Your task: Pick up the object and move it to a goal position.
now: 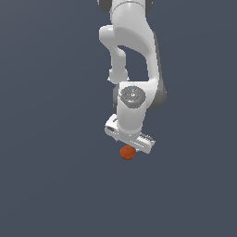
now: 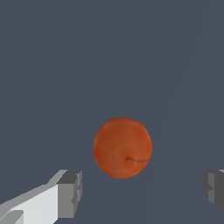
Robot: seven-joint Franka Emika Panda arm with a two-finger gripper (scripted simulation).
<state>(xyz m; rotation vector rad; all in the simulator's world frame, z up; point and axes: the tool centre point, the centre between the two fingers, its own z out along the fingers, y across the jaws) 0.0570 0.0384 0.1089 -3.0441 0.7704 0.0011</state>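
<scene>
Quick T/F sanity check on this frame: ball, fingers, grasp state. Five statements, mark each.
1. The ball is orange-red. True.
2. The gripper is shut on the ball. False: in the wrist view the fingers stand wide apart, with a gap between each one and the ball.
3. In the exterior view the ball shows just under the gripper. True.
4. Two balls lie in the scene. False: only one shows in either view.
5. The ball is wider than the opening between the fingers. False: it sits well inside that opening, with room on both sides.
</scene>
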